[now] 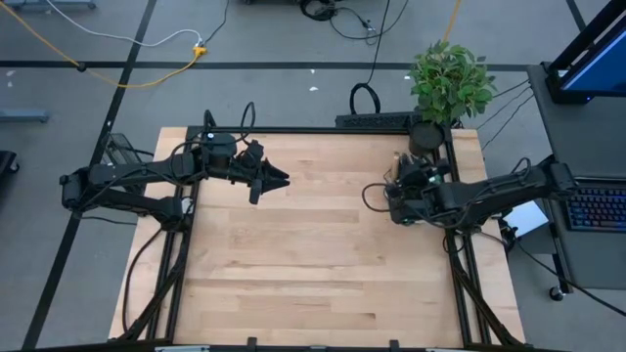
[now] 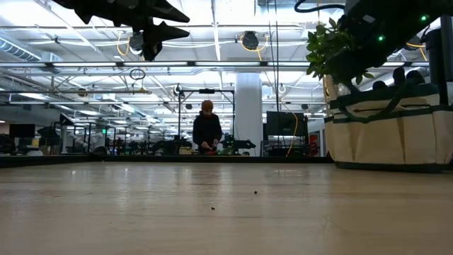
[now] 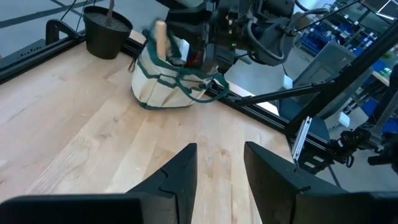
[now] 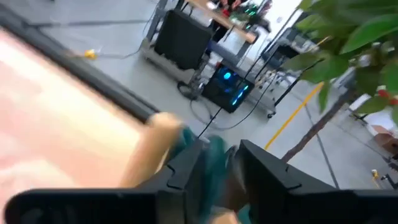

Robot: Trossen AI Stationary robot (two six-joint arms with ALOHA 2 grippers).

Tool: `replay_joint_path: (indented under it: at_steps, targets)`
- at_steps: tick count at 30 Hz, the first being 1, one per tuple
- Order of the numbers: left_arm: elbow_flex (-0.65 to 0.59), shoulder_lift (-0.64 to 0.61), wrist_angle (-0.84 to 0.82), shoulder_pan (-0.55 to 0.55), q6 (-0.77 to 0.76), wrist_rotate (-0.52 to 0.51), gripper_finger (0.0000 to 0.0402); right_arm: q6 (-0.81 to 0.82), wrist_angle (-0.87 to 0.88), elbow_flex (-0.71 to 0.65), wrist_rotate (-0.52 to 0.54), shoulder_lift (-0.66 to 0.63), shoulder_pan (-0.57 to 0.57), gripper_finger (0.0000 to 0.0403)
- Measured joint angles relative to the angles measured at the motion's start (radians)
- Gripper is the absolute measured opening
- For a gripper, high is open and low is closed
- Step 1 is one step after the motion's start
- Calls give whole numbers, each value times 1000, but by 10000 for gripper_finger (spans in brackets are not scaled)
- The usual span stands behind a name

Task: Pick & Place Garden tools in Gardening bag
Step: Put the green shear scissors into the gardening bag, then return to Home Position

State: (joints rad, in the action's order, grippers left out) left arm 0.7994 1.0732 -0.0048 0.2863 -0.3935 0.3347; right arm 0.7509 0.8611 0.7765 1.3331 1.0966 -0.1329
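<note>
The bare wooden table (image 2: 212, 212) fills the foreground of the low view, with a few dark specks lying on its planks.

At the left, the left gripper (image 1: 277, 179) hangs above the table's far-left part, well clear of the surface. Its 2 dark fingers (image 3: 180, 177) stand parted with only bare wood between them, and it holds nothing. In the low view it shows high up at the left as a dark pointed shape (image 2: 152, 32).

Toward the middle, far behind the table, a person (image 2: 207, 127) in dark clothing stands in the room.

At the right, the gardening bag (image 3: 165, 78) sits on the table near its far-right corner, upright, beige with dark green trim and loop handles. A light wooden handle (image 3: 161, 36) sticks up out of it. The right gripper (image 1: 403, 191) is directly over the bag, its wrist nearly level above the bag's mouth. In the right wrist view its 2 fingers (image 4: 264, 171) sit slightly apart, with green fabric and a pale wooden handle (image 4: 152, 149) just beside them; I cannot tell whether they grip anything.

Just beyond the bag stands a black pot (image 3: 107, 28) carrying the leafy green plant (image 1: 450, 80), at the table's far-right corner.
</note>
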Motion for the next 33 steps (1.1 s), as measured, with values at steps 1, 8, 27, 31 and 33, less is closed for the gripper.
replay_joint_path:
  at_steps: [1,8,27,31,33]
  targets:
    - [0,0,0,0,0,0,136,-21,-5,0,-12,-5,0,110]
    - [0,0,0,0,9,0,136,-188,-79,0,-76,-53,0,179]
    - [0,-41,-98,21,27,30,136,-563,-609,0,-76,-391,0,193]
    - [0,-73,-100,28,53,29,136,-558,-591,0,-158,-478,-8,141]
    - [0,-94,-104,28,67,18,136,-570,-588,0,-229,-520,-18,105]
